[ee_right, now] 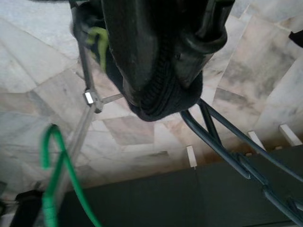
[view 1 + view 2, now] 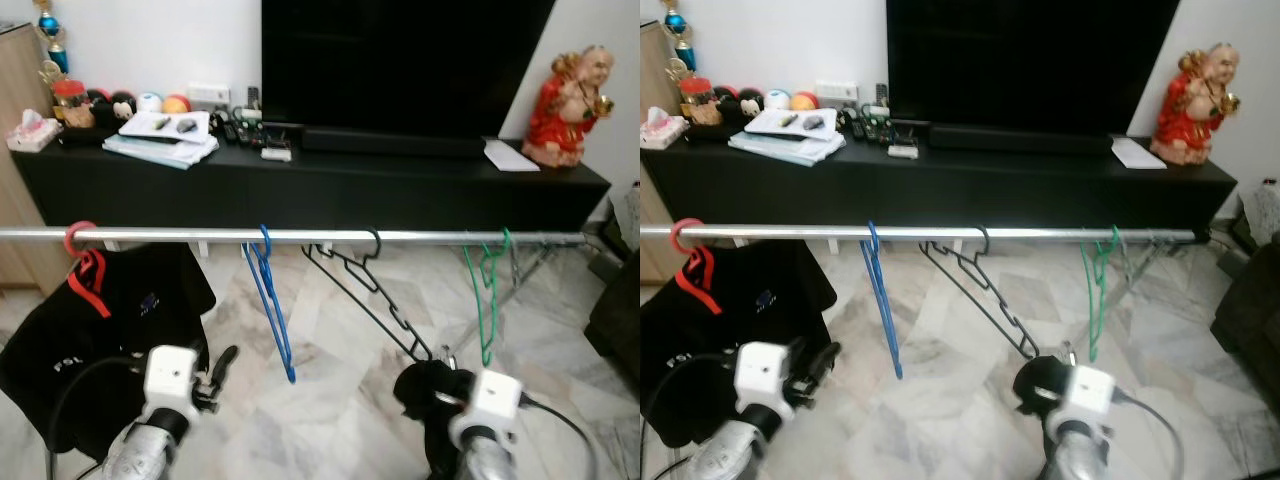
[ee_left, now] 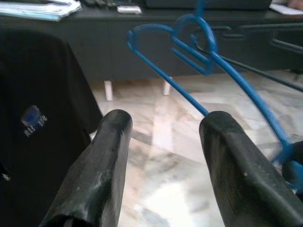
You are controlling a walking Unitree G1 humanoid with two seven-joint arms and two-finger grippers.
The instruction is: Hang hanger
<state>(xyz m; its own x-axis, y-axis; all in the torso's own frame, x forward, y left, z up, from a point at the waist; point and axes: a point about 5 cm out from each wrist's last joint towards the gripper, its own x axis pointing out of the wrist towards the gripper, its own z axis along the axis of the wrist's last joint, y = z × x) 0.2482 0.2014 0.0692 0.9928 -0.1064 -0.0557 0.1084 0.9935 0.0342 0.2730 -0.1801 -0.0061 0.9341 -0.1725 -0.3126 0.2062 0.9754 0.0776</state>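
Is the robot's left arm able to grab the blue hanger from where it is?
Probably yes. The left gripper is open and low, just left of the blue hanger, which hangs free on the rail with nothing between them. The black shirt hangs further left, out of the way.

We count one clothes rail (image 2: 300, 237), a single silver bar running across the head views. On it we count four hangers: one red hanger (image 2: 85, 265), one blue hanger (image 2: 270, 305), one black hanger (image 2: 375, 295) and one green hanger (image 2: 488, 290). One black garment (image 2: 100, 340) hangs from the red hanger. Behind the rail we count one black cabinet (image 2: 320, 185), one television (image 2: 400, 60), one red figurine (image 2: 568, 105), one tissue box (image 2: 32, 132), one stack of papers (image 2: 162, 140) and one white sheet (image 2: 508, 155). We count two grippers: one left gripper (image 3: 163, 165) and one right gripper (image 2: 428, 385).
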